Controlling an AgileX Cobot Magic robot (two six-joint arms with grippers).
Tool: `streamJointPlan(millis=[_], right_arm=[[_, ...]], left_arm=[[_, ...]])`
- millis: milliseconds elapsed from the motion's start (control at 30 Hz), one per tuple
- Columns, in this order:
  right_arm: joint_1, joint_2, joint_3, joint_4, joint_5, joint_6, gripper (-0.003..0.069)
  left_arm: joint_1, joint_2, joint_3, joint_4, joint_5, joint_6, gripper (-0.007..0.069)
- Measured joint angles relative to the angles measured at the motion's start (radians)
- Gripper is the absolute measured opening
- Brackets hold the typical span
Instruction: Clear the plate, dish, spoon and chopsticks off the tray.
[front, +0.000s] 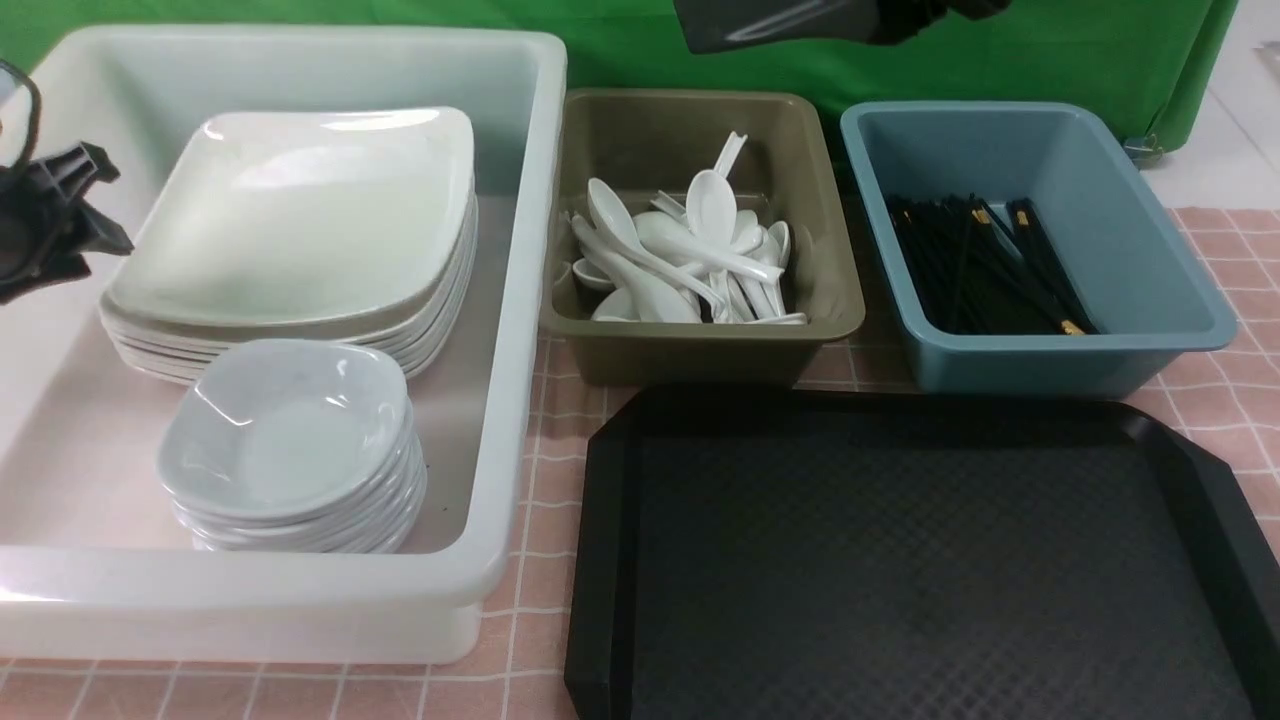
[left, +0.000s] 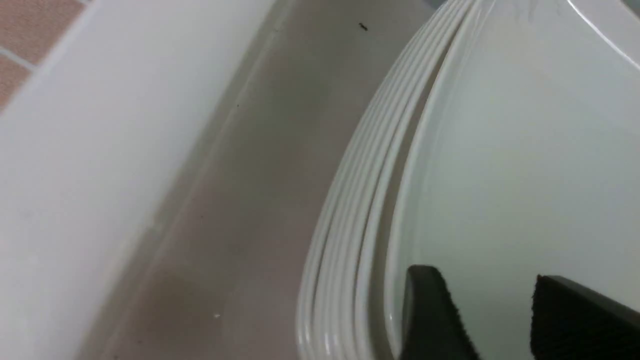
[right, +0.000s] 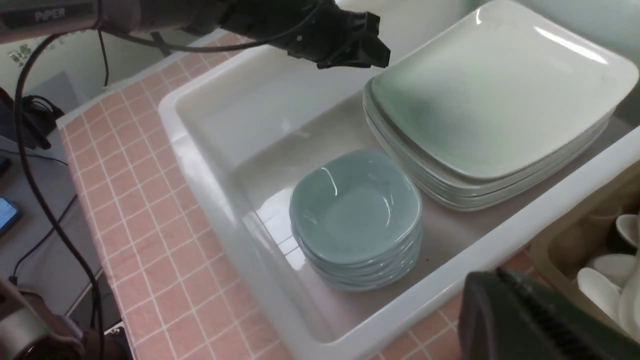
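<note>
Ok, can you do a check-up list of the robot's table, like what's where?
Surface: pink checked cloth; black tray bare where visible.
Job's things: plate stack and dish stack in the white tub; spoons in the olive tub; chopsticks in the blue tub.
Clutter: nothing seen.
Grippers: left gripper open over the plate stack's edge, holding nothing; right gripper shut, raised, empty.
Cables: black cables beside the table, off the work area.
Surroundings: green backdrop.
</note>
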Motion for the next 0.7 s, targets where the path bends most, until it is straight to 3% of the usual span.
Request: streamJointPlan(millis=[67,133,233,367,433,500,567,700], right_arm=[[0.000,0.000,-0.002,-0.002,0.006,0.001,0.0030],[0.000,-0.001,-0.010,-0.028,0.017,0.018,0.0030],[0.000,-0.007,-0.057,-0.180,0.069,0.090,0.0030],[0.001,-0.051,-0.142,-0.526,0.189,0.294,0.0030],[0.001,-0.103,-0.155,-0.676,0.242,0.374,0.0030],[0.001,-0.172,-0.146,-0.811,0.250,0.448,0.0030],[0.001,-0.222,-0.126,-0.860,0.250,0.472,0.0030],[0.001,-0.472,0.069,-0.936,0.199,0.559,0.0030]], left_arm=[[0.000,-0.011,-0.009,0.080,0.014,-0.008,0.0431],[0.002,-0.033,-0.027,0.143,0.032,-0.034,0.0496],[0.004,-0.093,-0.077,0.189,0.095,-0.045,0.0506],[-0.018,-0.208,-0.161,0.171,0.229,0.028,0.0319],[-0.066,-0.301,-0.181,0.138,0.275,0.086,0.0143],[-0.141,-0.399,-0.186,0.113,0.301,0.145,0.0039],[-0.196,-0.459,-0.187,0.111,0.314,0.164,0.0015],[-0.443,-0.681,-0.174,0.158,0.356,0.173,-0.0010]])
